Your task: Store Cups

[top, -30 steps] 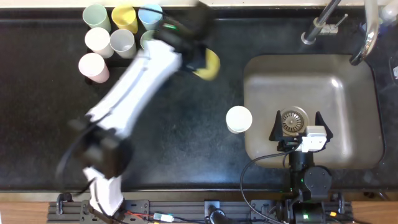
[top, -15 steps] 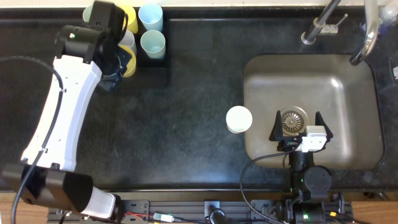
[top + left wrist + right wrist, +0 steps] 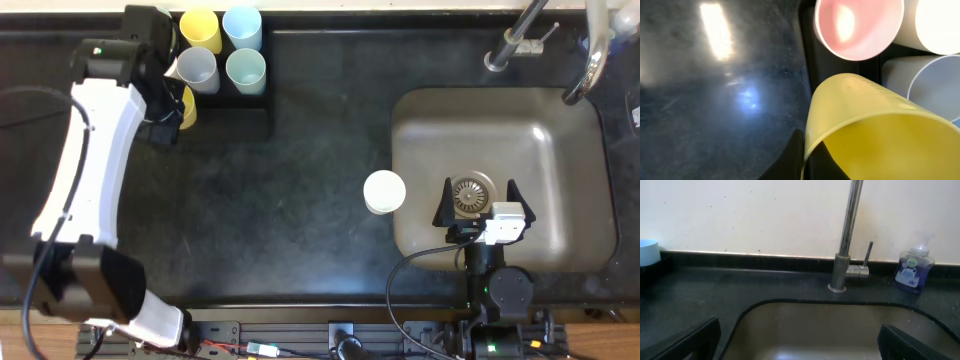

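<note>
My left pincer (image 3: pixel 170 112) pinches the tilted yellow cup (image 3: pixel 875 130), which hides most of my fingers. Just beyond it, the pink cup (image 3: pixel 857 25) and grey cup (image 3: pixel 935 87) stand in the black rack (image 3: pixel 250 115). My right pincer (image 3: pixel 478 205) hangs spread over the sink (image 3: pixel 560 130), with a white cup (image 3: pixel 384 191) beside the rim.

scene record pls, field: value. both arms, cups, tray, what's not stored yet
left end effector: shut on yellow cup, at the black tray, next to pink cup
right end effector: open, holding nothing, over the sink
tray contents: upright cups, openings up
white cup: on the counter by the sink's left rim, not stored
</note>
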Robot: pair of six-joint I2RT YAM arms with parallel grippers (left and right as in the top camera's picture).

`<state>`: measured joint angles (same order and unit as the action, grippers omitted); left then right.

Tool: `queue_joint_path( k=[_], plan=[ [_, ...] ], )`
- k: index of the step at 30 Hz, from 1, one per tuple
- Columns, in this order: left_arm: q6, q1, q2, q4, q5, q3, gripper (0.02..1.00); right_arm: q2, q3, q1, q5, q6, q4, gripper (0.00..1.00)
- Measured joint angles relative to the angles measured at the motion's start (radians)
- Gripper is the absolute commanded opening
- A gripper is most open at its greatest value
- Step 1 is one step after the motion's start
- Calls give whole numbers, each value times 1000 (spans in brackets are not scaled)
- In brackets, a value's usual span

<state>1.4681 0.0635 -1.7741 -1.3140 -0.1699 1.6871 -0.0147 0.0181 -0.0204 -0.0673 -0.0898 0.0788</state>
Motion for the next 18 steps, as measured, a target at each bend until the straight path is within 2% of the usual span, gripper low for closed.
queue_joint_path(
  k=[18],
  plan=[
    [0,0,-135,69,47,0,34,0,0,0,0,0,0,996]
  ],
)
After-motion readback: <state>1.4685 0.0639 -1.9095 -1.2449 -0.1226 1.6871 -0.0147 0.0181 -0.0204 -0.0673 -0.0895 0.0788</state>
